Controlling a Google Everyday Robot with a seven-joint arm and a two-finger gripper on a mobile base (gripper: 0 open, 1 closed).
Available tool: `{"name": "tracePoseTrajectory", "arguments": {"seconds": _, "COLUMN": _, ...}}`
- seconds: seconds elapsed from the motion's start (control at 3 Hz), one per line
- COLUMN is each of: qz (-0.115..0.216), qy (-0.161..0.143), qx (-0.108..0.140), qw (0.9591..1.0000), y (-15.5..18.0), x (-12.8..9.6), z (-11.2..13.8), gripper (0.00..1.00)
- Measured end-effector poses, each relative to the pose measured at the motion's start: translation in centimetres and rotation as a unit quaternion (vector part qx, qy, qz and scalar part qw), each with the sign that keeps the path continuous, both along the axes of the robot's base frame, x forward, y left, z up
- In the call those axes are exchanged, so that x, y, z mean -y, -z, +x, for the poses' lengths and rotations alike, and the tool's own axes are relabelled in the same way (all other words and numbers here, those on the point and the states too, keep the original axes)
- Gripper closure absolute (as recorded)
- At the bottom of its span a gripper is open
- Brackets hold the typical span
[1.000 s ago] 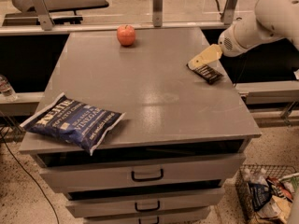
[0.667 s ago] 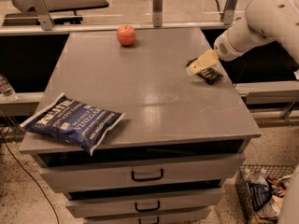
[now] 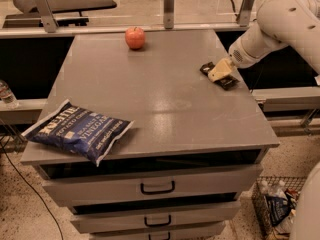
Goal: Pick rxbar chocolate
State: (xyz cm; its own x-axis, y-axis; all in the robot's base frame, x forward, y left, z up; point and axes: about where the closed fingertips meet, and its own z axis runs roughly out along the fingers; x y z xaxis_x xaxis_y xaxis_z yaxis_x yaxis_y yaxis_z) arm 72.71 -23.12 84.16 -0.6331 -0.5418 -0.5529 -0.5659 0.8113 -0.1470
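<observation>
apple point(image 3: 135, 37): table point(image 3: 165, 84) back | chip bag point(image 3: 77, 130): front-left edge, overhanging | drawers point(image 3: 100, 189) below

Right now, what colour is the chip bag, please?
Chip bag blue, camera view; gripper at rxbar chocolate.

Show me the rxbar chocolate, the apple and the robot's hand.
rxbar chocolate point(image 3: 229, 83), camera view, wrapper's exposed right end.
apple point(image 3: 135, 37), camera view, its middle.
hand point(image 3: 217, 73), camera view, its tip, over the rxbar chocolate.

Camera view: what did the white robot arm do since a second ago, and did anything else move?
The white robot arm moved down, and its gripper dipped slightly onto the small black-wrapped snack bar by the right edge of the grey table. Whether it took hold cannot be seen. The bar, round red apple and big blue chip bag stayed put.
</observation>
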Motion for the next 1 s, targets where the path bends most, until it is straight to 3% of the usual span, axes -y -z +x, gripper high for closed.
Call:
{"name": "tracePoseTrajectory", "arguments": {"seconds": 0.67, "qz": -0.002, "qy": 0.003, "qx": -0.005, "qw": 1.0, "y": 0.21, "x": -0.28, "z": -0.47, "gripper": 0.91}}
{"name": "tracePoseTrajectory", "arguments": {"seconds": 1.0, "qz": -0.002, "qy": 0.003, "qx": -0.005, "qw": 1.0, "y": 0.2, "x": -0.29, "z": -0.47, "gripper": 1.0}}
